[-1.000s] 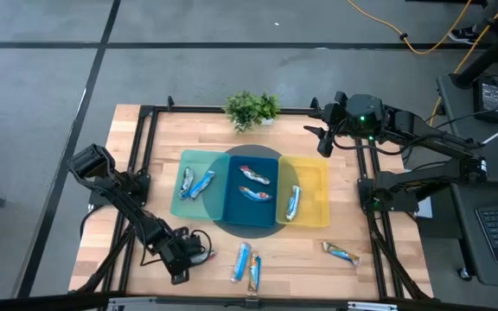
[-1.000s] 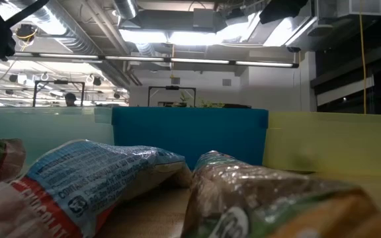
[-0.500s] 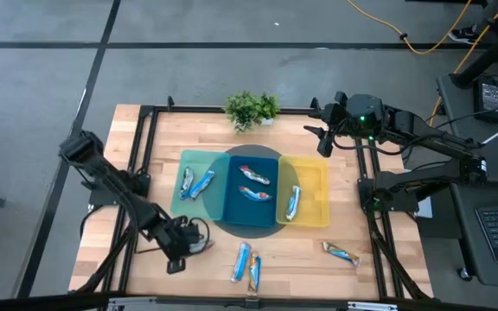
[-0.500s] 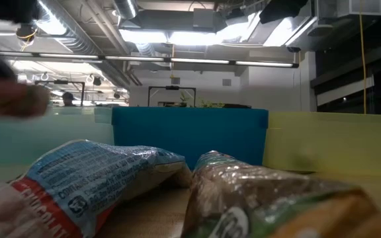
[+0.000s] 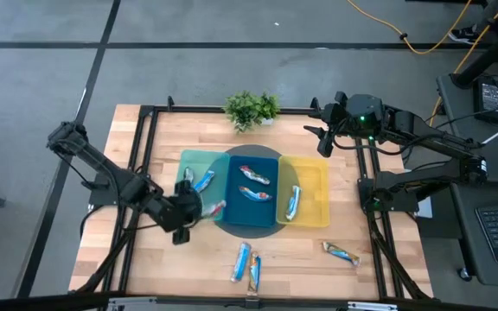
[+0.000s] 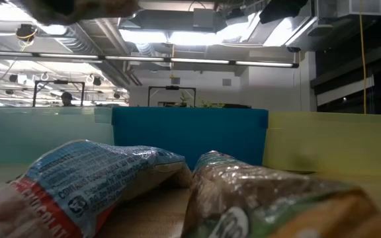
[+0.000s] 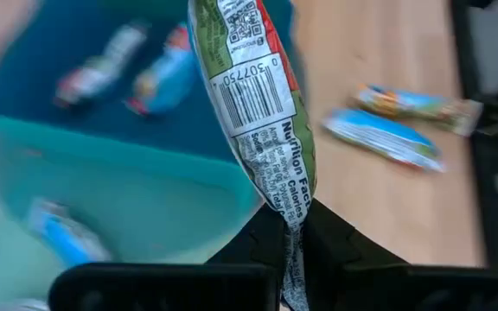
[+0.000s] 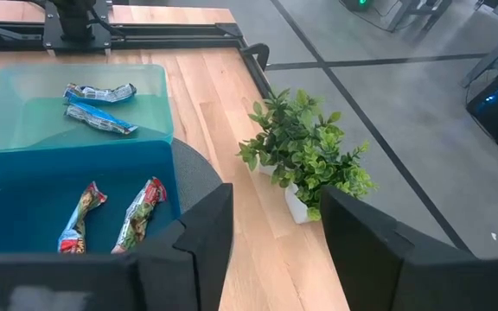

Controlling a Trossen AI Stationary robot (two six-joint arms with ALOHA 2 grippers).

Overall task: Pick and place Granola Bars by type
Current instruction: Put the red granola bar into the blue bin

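Observation:
My left gripper (image 5: 199,211) is shut on a granola bar (image 5: 216,208) with a green, white and red wrapper, above the near right corner of the teal tray (image 5: 182,207). Two bluish bars (image 5: 197,181) lie in the teal tray, two (image 5: 255,184) in the blue tray (image 5: 232,216), and one (image 5: 293,201) in the yellow tray (image 5: 318,203). Two bars (image 5: 247,263) and a third (image 5: 341,252) lie flat on the table by its near edge. My right gripper (image 8: 275,250) waits open at the far right, next to the potted plant (image 8: 305,160). My left gripper pinches the bar by the flat crimped seam at one end (image 7: 289,231), between its two fingers (image 7: 340,246). The fingers come from the table's left. The bar (image 7: 253,95) sticks straight out ahead of them, barcode side toward the camera, lifted clear of table and trays.
The three trays stand side by side on a dark round mat (image 5: 249,231) at the table's middle. A black frame rail (image 5: 145,173) runs along the table's sides. In the low view two bars (image 6: 177,192) fill the foreground before the tray walls.
My left gripper, shut on the bar, has risen from the table's near left part and travelled toward the far edge, up to the teal tray's near corner. The bar has been lifted clear of the wood and carried along. The right arm has kept still.

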